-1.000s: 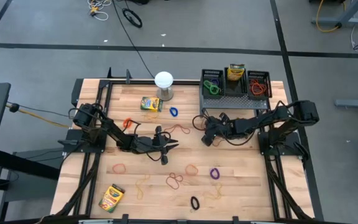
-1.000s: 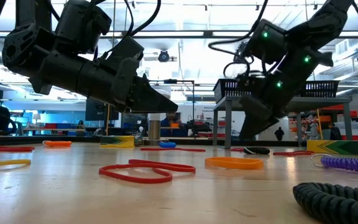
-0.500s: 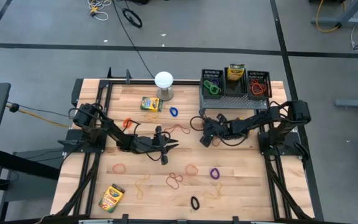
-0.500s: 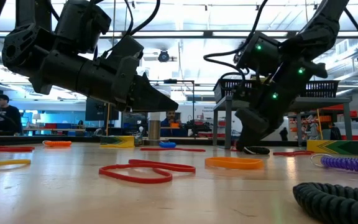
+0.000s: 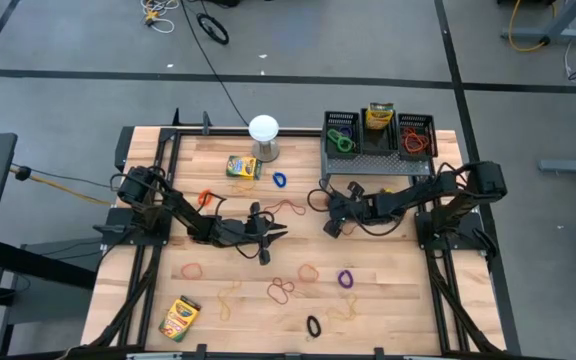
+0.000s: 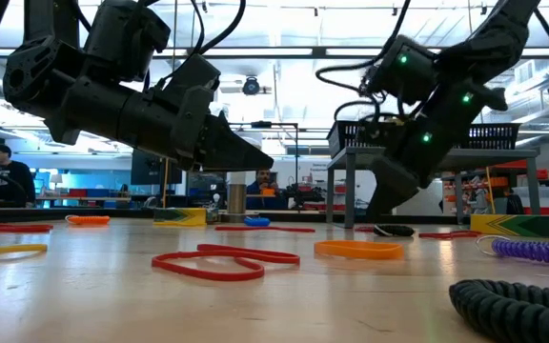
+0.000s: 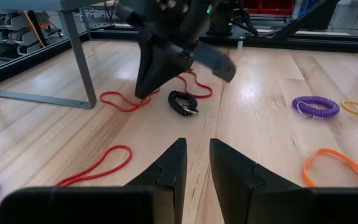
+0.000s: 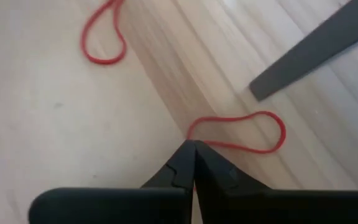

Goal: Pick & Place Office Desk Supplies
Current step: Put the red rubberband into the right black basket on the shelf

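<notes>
Two fingers of my right gripper (image 8: 193, 149) are pinched together on a red rubber band (image 8: 238, 132) lying on the table, just in front of the grey riser (image 5: 378, 165). My left gripper (image 5: 278, 234), fingers slightly apart and holding nothing, waits well left of that riser.

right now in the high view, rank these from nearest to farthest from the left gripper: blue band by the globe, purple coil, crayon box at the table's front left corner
From the left gripper, mid-table:
1. Blue band, just behind the gripper, beside the white globe.
2. Purple coil, forward and to the right.
3. Crayon box, at the front left corner, clearly farthest.
</notes>
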Controlling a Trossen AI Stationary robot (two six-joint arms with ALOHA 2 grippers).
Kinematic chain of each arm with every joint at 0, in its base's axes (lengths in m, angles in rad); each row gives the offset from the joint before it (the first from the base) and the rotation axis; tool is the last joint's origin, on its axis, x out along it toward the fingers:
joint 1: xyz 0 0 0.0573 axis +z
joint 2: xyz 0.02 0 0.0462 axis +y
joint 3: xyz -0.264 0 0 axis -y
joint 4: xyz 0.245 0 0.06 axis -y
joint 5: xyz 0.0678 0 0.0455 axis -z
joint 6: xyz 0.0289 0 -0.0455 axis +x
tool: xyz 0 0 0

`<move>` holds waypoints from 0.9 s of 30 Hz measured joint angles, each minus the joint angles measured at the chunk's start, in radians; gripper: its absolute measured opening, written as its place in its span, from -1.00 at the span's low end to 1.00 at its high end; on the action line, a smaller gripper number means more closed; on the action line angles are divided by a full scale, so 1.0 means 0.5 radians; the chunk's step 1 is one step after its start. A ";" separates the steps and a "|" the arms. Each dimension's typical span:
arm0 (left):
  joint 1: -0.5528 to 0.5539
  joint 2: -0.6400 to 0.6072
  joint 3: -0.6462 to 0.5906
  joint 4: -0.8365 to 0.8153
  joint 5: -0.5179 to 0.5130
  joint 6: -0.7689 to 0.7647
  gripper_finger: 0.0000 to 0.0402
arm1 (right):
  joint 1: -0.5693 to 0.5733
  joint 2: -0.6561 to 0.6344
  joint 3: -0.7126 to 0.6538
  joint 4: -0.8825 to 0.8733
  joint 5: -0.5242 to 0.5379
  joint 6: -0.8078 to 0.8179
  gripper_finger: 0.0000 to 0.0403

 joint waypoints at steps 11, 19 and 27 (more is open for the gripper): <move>0.000 0.000 0.000 0.003 0.000 0.000 -0.62 | 0.041 -0.064 0.001 -0.074 -0.024 0.103 -0.80; 0.000 0.000 0.000 0.004 0.000 0.000 -0.62 | -0.001 -0.041 0.004 -0.049 -0.038 0.108 -0.41; 0.000 0.000 0.000 0.005 -0.001 0.000 -0.62 | -0.085 0.090 0.005 -0.011 -0.060 0.090 -0.38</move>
